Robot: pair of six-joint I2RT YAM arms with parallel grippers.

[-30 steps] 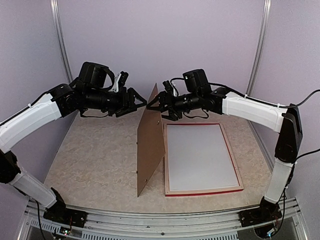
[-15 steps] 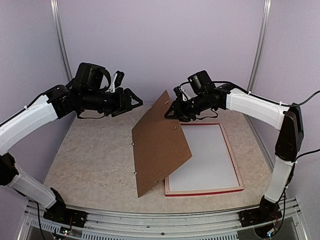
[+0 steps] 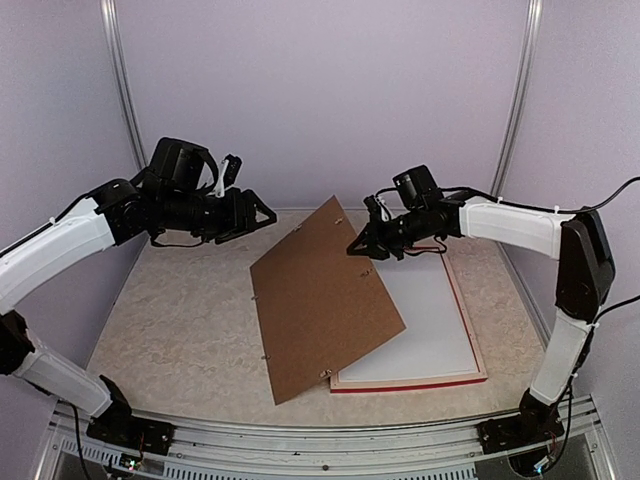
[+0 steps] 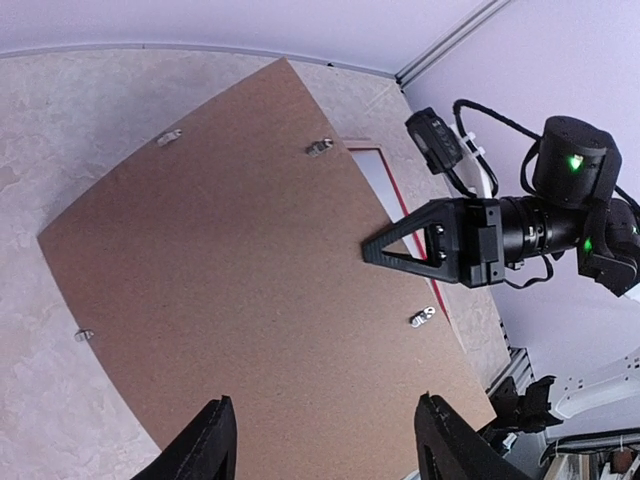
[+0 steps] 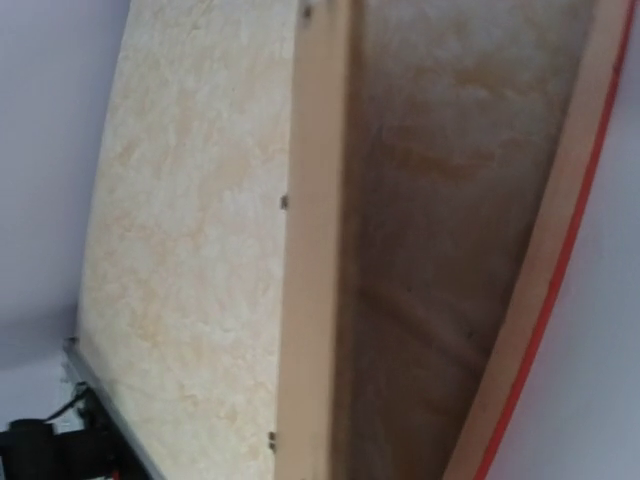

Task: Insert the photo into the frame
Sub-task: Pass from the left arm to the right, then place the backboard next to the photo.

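I see the frame (image 3: 420,381) lying back-up at right centre of the bench (image 3: 190,310), a white sheet (image 3: 430,320) inside and no photo in sight, the backing board (image 3: 320,300) tilted over its left side, not yet seated, my right hand (image 3: 356,248) shut on the board's upper edge, my left hand (image 3: 265,212) half-open and empty.

Pale lilac walls (image 3: 320,100) enclose a beige marbled table (image 3: 180,320) with metal corner posts (image 3: 122,100).
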